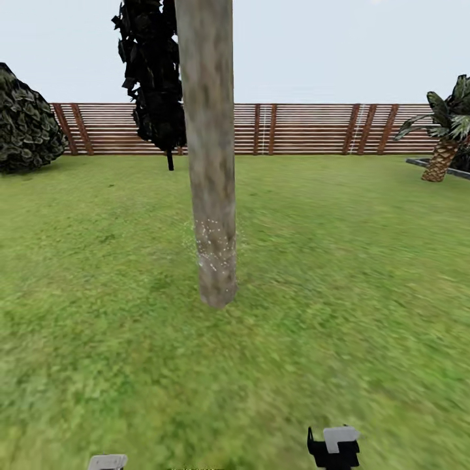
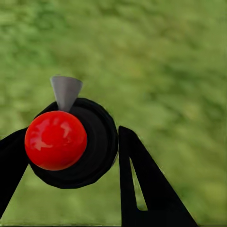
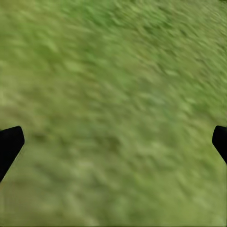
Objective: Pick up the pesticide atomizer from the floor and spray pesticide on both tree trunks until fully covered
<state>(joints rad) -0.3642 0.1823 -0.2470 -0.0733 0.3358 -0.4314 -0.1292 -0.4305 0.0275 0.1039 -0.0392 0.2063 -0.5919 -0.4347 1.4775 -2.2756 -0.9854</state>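
Grass lawn (image 1: 365, 274), fence behind. Left end effector (image 2: 71, 151) pinches atomizer (image 2: 71, 142); right end effector (image 3: 113, 137) spread, empty. Tree trunk (image 1: 209, 163) has pesticide specks (image 1: 215, 248) low only; rest + 2nd tree prob. left.

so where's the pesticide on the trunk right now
In the head view the pesticide is a patch of white specks low on the tree trunk, a little above where it meets the lawn, centre-left of the picture.
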